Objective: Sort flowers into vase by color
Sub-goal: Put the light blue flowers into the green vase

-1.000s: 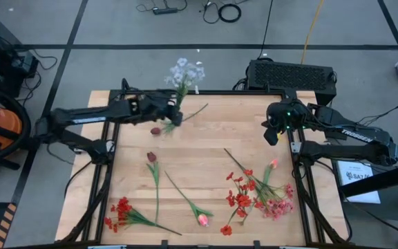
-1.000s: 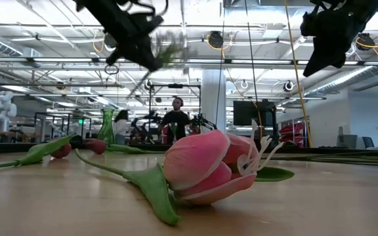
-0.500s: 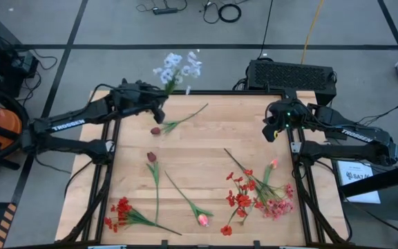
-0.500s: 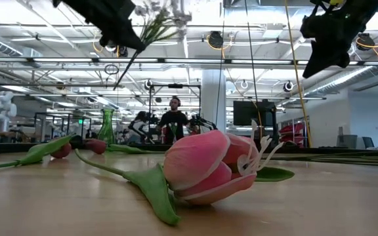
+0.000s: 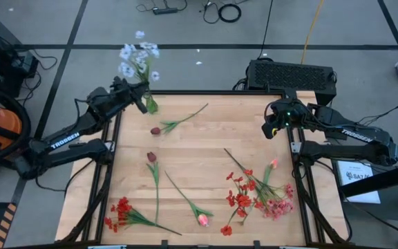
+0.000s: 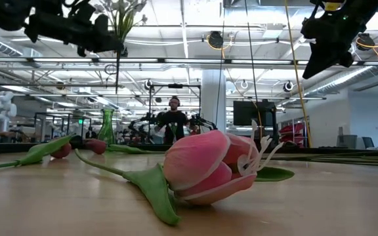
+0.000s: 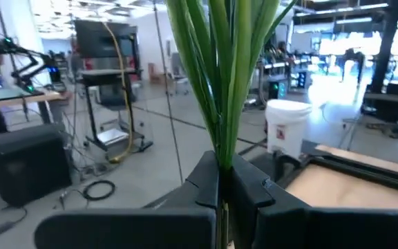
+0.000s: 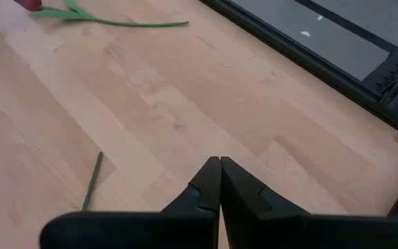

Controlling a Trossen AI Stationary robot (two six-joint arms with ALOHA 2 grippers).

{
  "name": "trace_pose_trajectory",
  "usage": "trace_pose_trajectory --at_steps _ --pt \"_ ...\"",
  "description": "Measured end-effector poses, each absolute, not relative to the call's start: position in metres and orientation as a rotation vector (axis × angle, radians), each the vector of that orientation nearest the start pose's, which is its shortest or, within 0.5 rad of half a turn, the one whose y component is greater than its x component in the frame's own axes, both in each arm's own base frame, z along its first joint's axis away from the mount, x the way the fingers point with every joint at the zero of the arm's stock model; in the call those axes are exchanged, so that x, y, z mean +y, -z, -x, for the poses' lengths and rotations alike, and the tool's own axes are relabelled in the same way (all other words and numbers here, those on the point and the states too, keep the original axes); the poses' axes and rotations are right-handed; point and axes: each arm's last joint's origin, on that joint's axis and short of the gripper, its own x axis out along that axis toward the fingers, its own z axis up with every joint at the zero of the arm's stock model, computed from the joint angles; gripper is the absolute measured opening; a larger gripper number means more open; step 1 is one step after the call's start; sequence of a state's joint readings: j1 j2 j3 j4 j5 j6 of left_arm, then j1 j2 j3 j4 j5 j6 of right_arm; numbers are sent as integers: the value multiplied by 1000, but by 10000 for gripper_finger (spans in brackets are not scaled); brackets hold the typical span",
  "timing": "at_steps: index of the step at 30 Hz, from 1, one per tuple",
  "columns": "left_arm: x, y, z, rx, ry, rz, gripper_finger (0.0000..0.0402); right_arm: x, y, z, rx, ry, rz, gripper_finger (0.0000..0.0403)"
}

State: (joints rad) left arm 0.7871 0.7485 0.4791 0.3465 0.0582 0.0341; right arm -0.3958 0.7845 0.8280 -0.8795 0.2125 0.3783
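Observation:
My left gripper [image 5: 142, 101] is over the table's far left corner, shut on the white/pale-blue sprig [image 5: 137, 58]. In the low view the sprig's blooms [image 6: 124, 9] rise above that gripper [image 6: 113, 43]. My right gripper [image 5: 268, 131] waits shut above the table's far right part, touching nothing. Lying flat on the wood are two dark red tulips [image 5: 156, 130] [image 5: 151, 158], a pink tulip [image 5: 203, 220], a red cluster [image 5: 121, 210], and red and pink clusters [image 5: 258, 195] at the near right. My left gripper pinches the sprig's bundled green stems [image 7: 225, 149] between its two fingers, low on the bundle. The fingers lie across the stems, about level. The sprig is lifted clear and stands upright, blooms above and a thin stem end [image 6: 117, 73] hanging below the fingers.
A big pink tulip [image 6: 205, 167] lies close in the low view. A green vase [image 6: 107, 126] shows far back there; whether it stands on the table I cannot tell. A black box [image 5: 292, 73] sits beyond the far edge. Bare wood [image 5: 216, 135] lies at the table's far middle.
My left gripper has moved toward the table's far left corner and up, keeping hold of the sprig. The sprig has swung from slanting over the far edge to upright, its blooms now beyond the table's corner.

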Motion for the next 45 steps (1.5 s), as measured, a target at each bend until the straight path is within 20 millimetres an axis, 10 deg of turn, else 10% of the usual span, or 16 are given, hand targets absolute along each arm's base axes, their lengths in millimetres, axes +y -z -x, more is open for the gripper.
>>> trace_pose_trajectory --at_steps 24,45 --pt "178 -262 -97 1 -790 -51 10 -62 -290 -125 698 826 -434 0" --pt "174 -196 -91 45 -796 58 12 -63 -290 -125 690 870 -411 0"
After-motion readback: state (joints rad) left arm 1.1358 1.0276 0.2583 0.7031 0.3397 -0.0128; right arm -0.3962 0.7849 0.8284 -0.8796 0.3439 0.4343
